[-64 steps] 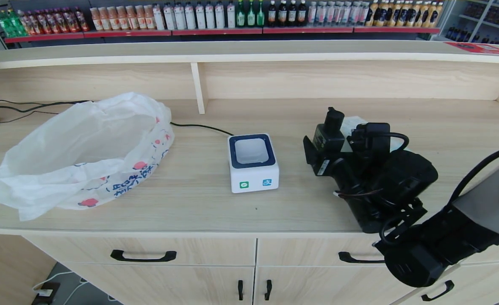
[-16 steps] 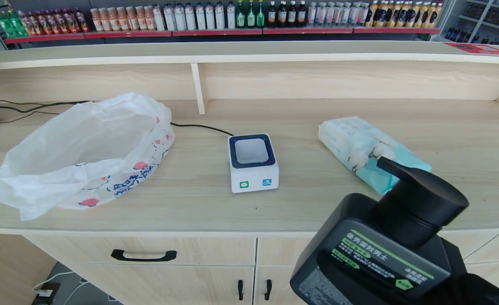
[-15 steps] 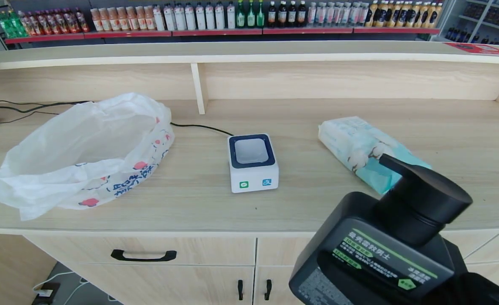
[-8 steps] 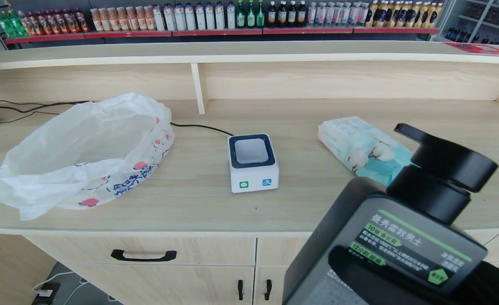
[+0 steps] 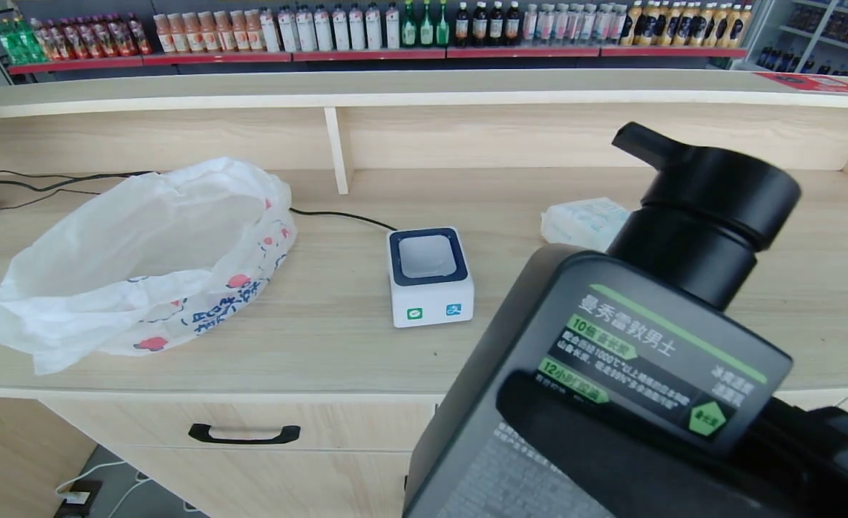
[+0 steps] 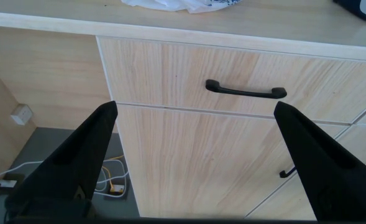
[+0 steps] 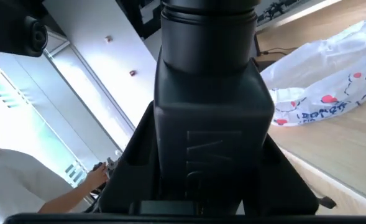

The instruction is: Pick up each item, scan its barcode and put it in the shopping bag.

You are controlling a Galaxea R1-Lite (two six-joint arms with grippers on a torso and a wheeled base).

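- In the head view we hold the black pump bottle (image 5: 611,360) high over the front right of the counter (image 5: 323,352), label up. We judge it is raised to clear the tissue pack (image 5: 582,223) on the way to the scanner (image 5: 430,277). The scanner's window faces up beside the shopping bag (image 5: 143,259), which lies with its mouth spread to receive items.
- In the left wrist view our left gripper (image 6: 195,109) hangs empty, fingers wide apart, before a drawer handle (image 6: 246,91), probably to stay out of the way.
- In the right wrist view our right gripper (image 7: 207,162) clamps the bottle's flat sides.
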